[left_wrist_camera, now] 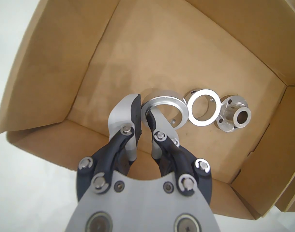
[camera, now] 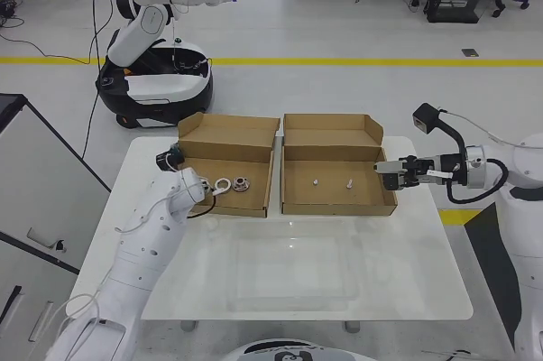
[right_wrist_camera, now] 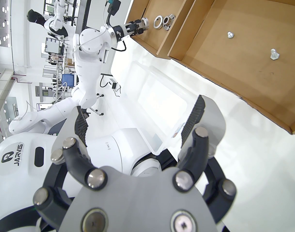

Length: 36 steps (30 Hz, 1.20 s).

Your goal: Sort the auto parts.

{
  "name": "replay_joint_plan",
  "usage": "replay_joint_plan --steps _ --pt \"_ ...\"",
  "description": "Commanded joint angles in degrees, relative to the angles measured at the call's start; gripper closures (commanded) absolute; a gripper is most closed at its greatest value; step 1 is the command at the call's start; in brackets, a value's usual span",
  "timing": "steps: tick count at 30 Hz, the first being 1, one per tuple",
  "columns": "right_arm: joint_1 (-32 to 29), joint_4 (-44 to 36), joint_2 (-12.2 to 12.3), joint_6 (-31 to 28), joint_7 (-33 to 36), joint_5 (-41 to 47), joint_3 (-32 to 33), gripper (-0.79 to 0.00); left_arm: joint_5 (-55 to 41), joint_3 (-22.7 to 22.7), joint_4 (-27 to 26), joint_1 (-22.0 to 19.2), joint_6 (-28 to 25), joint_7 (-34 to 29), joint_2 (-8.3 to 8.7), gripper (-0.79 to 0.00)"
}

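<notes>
Left gripper [left_wrist_camera: 143, 108] clamps the wall of a ring [left_wrist_camera: 162, 97], just beside a second ring [left_wrist_camera: 191, 112]. Risk: narrow grip slips, or release knocks the neighbour. Right gripper [right_wrist_camera: 140, 112] spread, empty.

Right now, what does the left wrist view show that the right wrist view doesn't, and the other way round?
Left wrist view: the grip up close, with the left fingers pinching the metal ring by its wall, one inside the ring and one outside. Right wrist view: the right fingers spread open, two bolts in the second cardboard box, and a clear plastic tray. Both: the held ring, plus the second ring and flanged hub lying in the first cardboard box.
</notes>
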Motion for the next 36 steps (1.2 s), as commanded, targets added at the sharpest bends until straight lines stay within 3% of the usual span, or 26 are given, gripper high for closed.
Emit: replay_joint_plan --steps 1,10,13,14,24,26,28,29,36 --pt "0.00 0.00 0.00 0.00 0.00 0.00 0.00 -0.785 0.10 -0.02 0.09 0.01 -0.14 -0.14 -0.11 0.000" --pt "0.00 0.00 0.00 0.00 0.00 0.00 0.00 -0.785 0.75 -0.31 0.70 -0.04 -0.34 -0.34 -0.58 0.000" --pt "0.00 0.00 0.00 0.00 0.00 0.00 0.00 -0.785 0.74 -0.50 0.63 -0.03 -0.44 -0.44 -0.73 -0.203" --pt "0.00 0.00 0.00 0.00 0.00 0.00 0.00 -0.785 0.75 -0.52 0.56 -0.05 -0.51 -0.51 -0.78 -0.237" --pt "0.00 0.00 0.00 0.00 0.00 0.00 0.00 -0.785 1.17 -1.10 -0.34 -0.06 -0.51 -0.50 -1.14 -0.385" --pt "0.00 0.00 0.00 0.00 0.00 0.00 0.00 -0.785 1.11 -1.42 -1.07 0.05 -0.35 -0.24 -1.17 -0.511" --pt "0.00 0.00 0.00 0.00 0.00 0.00 0.00 -0.785 0.31 -1.79 -2.94 0.26 -1.14 0.79 -1.22 -0.739" --pt "0.00 0.00 0.00 0.00 0.00 0.00 0.00 -0.785 -0.89 -2.18 -4.03 0.60 -1.20 1.36 -1.30 -0.785" --pt "0.00 0.00 0.00 0.00 0.00 0.00 0.00 -0.785 -1.74 -3.01 -12.59 2.98 -8.81 5.54 -1.02 -0.785"
